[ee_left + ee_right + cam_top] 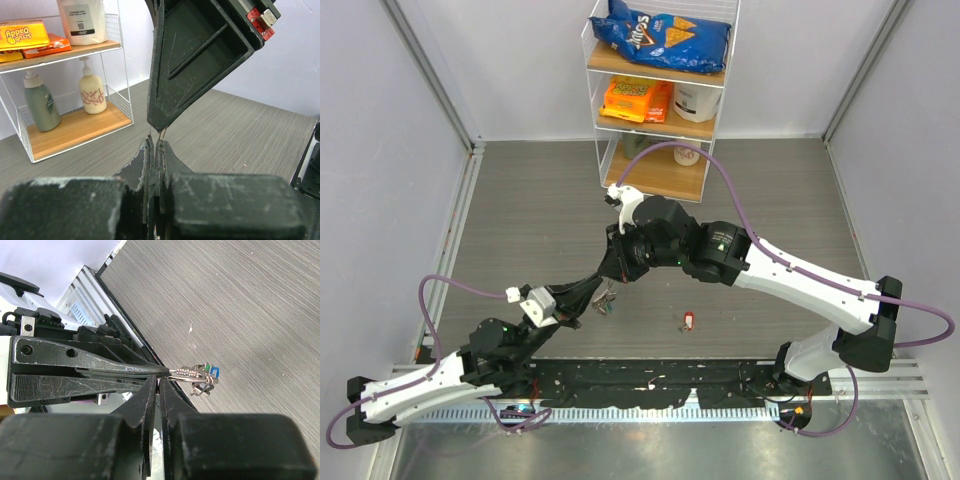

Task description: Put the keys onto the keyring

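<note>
- While the left gripper (155,148) clamps the keyring (186,372) above the table (520,220), green and blue keys (210,372) hang on it.
- The right gripper (156,382), fingers nearly closed, meets the ring from 6 o'clock in its own view. Whether it grips cannot be told.
- A red key (689,321) lies at the ring's 3 o'clock, seen from above.
- Threading looks part done. Next the red key needs fetching, with the ring kept steady.

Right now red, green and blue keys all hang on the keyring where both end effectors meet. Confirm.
Not the red key: the top view shows it loose on the table. The green key and blue key do hang on the keyring where the left end effector and right end effector meet.
</note>
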`<action>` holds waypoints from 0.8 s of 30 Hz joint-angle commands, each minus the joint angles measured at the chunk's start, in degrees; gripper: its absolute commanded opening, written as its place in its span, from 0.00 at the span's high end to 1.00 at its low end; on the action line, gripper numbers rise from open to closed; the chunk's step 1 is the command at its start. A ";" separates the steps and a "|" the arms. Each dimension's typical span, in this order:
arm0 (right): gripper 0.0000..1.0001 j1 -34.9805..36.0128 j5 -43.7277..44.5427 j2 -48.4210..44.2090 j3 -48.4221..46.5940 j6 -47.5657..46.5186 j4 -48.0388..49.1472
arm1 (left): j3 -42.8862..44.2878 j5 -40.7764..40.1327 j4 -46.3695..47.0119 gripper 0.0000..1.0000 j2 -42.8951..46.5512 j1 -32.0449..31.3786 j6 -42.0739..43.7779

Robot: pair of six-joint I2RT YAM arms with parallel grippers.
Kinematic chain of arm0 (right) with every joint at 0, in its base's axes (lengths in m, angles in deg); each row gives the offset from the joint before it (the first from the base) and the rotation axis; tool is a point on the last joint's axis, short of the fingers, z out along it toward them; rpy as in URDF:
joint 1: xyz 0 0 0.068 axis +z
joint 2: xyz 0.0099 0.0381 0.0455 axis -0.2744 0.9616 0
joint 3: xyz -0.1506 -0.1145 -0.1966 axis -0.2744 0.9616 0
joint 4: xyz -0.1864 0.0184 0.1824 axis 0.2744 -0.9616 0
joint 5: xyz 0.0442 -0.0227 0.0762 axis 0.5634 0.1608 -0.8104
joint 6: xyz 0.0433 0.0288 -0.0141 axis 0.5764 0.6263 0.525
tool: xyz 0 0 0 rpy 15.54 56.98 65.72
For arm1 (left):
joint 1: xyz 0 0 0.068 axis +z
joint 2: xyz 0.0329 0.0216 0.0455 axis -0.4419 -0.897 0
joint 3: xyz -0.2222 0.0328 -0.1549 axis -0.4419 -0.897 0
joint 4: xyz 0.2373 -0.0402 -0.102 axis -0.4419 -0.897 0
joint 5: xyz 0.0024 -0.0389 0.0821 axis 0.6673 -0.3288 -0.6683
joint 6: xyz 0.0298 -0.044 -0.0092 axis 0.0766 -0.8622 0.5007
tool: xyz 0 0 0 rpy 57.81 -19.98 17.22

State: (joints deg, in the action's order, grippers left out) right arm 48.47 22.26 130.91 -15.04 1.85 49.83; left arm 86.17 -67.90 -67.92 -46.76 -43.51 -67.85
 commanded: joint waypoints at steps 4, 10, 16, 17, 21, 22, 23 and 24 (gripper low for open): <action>0.76 0.46 0.49 -1.57 -1.15 0.98 3.98 | 0.91 -1.33 2.19 1.00 0.19 -0.14 -0.84; 0.64 0.37 2.86 -4.11 0.60 1.07 3.81 | 0.91 -1.76 1.84 1.00 0.72 -0.14 -0.84; 0.56 -1.73 7.08 -11.83 8.84 1.68 3.63 | 1.26 -5.10 1.49 1.00 -0.15 -0.14 -0.84; 0.55 -2.87 7.35 -12.73 10.26 2.03 3.72 | 1.44 -6.32 1.14 1.00 -0.59 -0.14 -1.01; 0.55 -5.25 10.07 -17.56 19.04 2.21 1.01 | 1.97 -8.97 0.35 1.00 -1.12 -0.14 -1.10; 0.55 -5.51 11.64 -18.53 19.93 2.21 0.39 | 1.97 -9.67 0.09 1.00 -1.12 -0.14 -1.19; 0.55 -5.69 12.27 -18.97 22.03 2.30 -0.49 | 2.05 -10.11 -0.18 1.00 -1.04 -0.23 -1.28; 0.55 -5.78 13.23 -19.84 23.36 2.39 -0.67 | 2.14 -10.55 -0.35 1.00 -0.95 -0.23 -1.36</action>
State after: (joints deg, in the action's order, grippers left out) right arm 43.23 30.07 113.29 3.43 3.20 51.36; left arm 86.17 -74.72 -69.96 -47.70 -43.51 -68.09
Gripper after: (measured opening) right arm 0.450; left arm 0.029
